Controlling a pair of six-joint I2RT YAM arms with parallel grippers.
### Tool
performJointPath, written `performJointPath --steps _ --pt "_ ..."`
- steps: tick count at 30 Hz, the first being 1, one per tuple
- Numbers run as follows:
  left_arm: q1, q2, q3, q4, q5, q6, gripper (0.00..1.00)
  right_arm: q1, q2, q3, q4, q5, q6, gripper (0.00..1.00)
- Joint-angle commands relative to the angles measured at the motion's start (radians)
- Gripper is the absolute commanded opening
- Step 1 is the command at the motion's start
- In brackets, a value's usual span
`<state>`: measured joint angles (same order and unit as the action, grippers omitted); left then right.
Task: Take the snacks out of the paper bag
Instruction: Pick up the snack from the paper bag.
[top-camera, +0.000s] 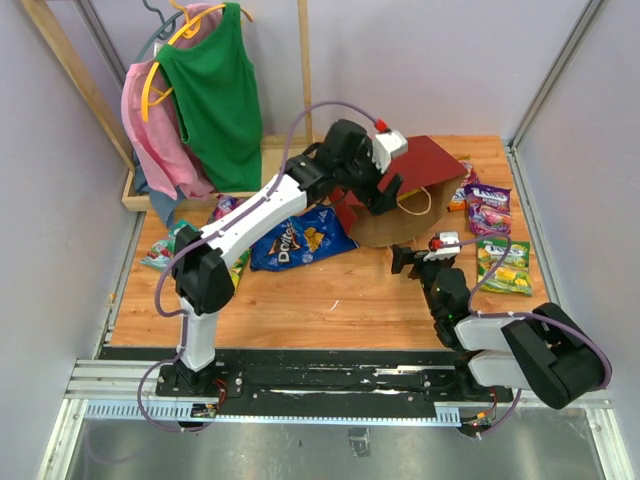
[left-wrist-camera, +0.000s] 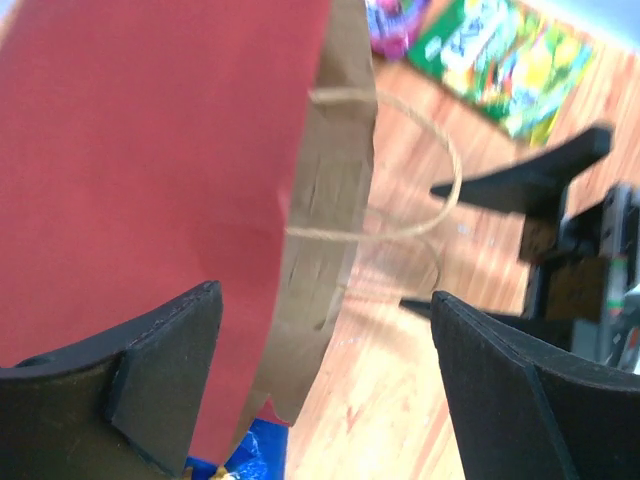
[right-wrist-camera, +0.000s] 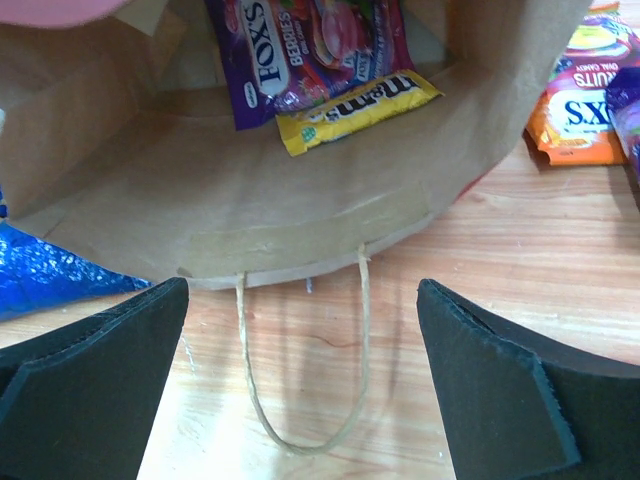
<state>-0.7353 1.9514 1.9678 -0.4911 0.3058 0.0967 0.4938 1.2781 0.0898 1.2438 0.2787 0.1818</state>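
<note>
Purple FOX'S bag (right-wrist-camera: 300, 50) and yellow m&m's packet (right-wrist-camera: 362, 108) lie inside paper bag (right-wrist-camera: 250, 205).

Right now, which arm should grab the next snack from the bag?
Likely right: the right hand, open, faces the paper bag mouth, Fox's packet and M&M's packet ahead. The left hand straddles its red wall.

paper bag (top-camera: 430, 160): red outside, brown inside
chip bag (top-camera: 300, 240): blue, left of paper bag
packet (right-wrist-camera: 300, 45): purple, inside paper bag
bar (right-wrist-camera: 355, 108): yellow, inside paper bag
</note>
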Motion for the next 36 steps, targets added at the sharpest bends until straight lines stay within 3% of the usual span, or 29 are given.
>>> performJointPath --steps 1,6,10,20,29,36 --pt "-0.013 0.036 -0.035 -0.102 0.079 0.252 0.89 0.009 -0.030 -0.028 -0.058 0.066 -0.018 0.98" --pt "-0.067 0.043 -0.067 -0.073 -0.020 0.314 0.89 0.008 -0.030 -0.022 -0.060 0.060 -0.012 0.98" --pt "-0.077 0.035 -0.138 0.094 -0.122 0.292 0.86 0.006 -0.032 -0.022 -0.067 0.053 -0.006 0.98" --pt "-0.098 0.012 -0.219 0.278 -0.087 0.266 0.80 -0.006 -0.033 -0.013 -0.093 0.030 0.006 0.98" --pt "-0.099 0.010 -0.193 0.312 0.072 0.215 0.79 -0.010 -0.005 -0.002 -0.093 0.002 0.013 0.98" --pt "-0.086 0.009 -0.204 0.418 0.046 0.100 0.74 -0.012 0.003 0.002 -0.093 -0.017 0.011 0.98"
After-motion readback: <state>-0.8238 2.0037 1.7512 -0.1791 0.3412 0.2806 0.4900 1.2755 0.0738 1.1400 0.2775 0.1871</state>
